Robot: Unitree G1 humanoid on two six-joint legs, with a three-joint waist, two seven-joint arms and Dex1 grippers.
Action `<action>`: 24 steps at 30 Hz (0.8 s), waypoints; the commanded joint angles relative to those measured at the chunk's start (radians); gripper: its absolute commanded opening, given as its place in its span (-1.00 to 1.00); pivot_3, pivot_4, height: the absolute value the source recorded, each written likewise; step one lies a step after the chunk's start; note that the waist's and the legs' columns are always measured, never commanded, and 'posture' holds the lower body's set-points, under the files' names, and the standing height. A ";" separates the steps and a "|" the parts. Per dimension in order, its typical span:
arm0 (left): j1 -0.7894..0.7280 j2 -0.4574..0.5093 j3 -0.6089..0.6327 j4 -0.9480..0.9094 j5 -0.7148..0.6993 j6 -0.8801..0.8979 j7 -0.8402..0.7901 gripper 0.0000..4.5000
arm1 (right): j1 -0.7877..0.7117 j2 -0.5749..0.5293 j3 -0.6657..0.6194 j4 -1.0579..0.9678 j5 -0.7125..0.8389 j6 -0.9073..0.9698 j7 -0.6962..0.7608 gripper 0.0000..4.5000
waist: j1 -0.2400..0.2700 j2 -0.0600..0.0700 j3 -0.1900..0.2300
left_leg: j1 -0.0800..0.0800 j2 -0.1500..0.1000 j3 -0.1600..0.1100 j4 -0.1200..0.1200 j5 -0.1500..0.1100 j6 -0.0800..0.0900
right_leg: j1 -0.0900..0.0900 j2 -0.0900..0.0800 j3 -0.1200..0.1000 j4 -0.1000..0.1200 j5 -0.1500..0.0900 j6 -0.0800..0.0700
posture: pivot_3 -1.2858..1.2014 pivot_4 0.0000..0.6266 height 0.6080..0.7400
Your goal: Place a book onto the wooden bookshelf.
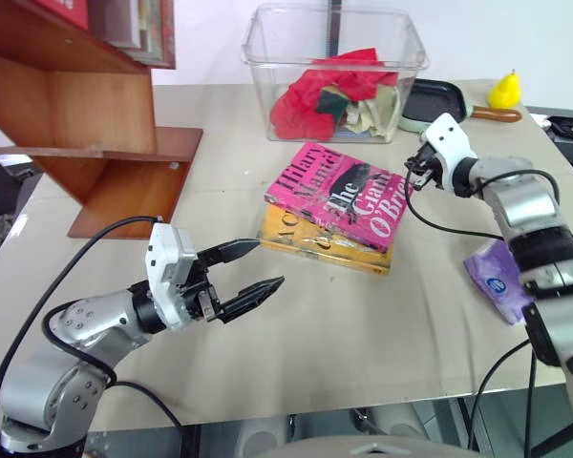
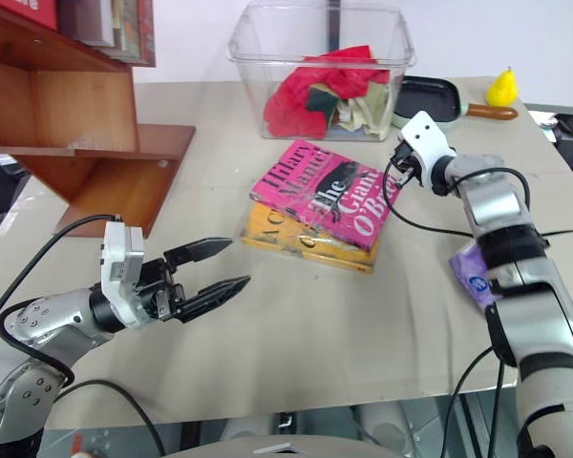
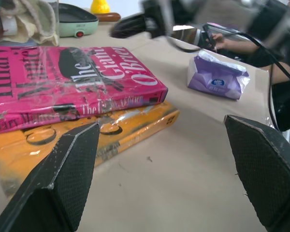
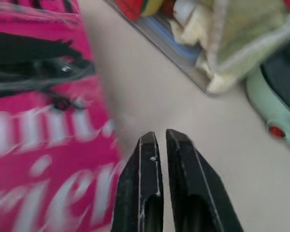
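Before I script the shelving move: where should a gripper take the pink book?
Probably its long edge facing the left gripper. The pink book lies flat on the yellow-orange book, so that spine edge is raised off the table. Come in level from the robot's side, fingers above and below the cover.

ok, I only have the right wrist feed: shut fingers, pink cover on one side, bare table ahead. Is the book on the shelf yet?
Observer: No. The book lies flat on the table, stacked on a yellow-orange book.
Operator: Where's the shelf from there?
Observer: The wooden bookshelf stands at the table's far left corner, well apart from the stack.
Operator: Left tool doing anything?
Observer: The left tool hovers open and empty over the near table, aimed toward the stack.
Operator: And my right tool, touching the book?
Observer: The right tool is shut on nothing, beside the pink book's right edge; contact cannot be told.
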 commanded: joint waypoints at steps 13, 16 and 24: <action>0.283 -0.050 0.135 -0.039 0.057 -0.168 -0.037 0.89 | -0.308 0.203 0.018 0.447 -0.179 -0.328 0.319 -0.98 | -0.007 0.002 0.001 | 0.000 0.000 0.004 -0.009 0.000 -0.001 | -0.005 -0.003 0.001 0.001 0.000 0.000 | 0.03 -0.52 1.00; 0.316 -0.052 0.130 -0.034 0.073 -0.192 -0.054 0.89 | -0.299 0.221 0.011 0.434 -0.181 -0.331 0.340 -0.98 | -0.005 0.002 0.001 | 0.001 0.000 0.003 -0.009 0.000 -0.001 | -0.005 -0.002 0.000 0.002 0.000 0.000 | 0.03 -0.52 1.00; 0.280 -0.017 0.146 -0.039 0.017 -0.130 -0.005 0.89 | -0.242 0.248 -0.007 0.386 -0.170 -0.370 0.319 -0.98 | -0.003 0.002 0.001 | 0.001 0.000 0.004 -0.008 0.001 -0.002 | -0.005 -0.003 0.001 0.002 0.000 -0.001 | 0.03 -0.52 1.00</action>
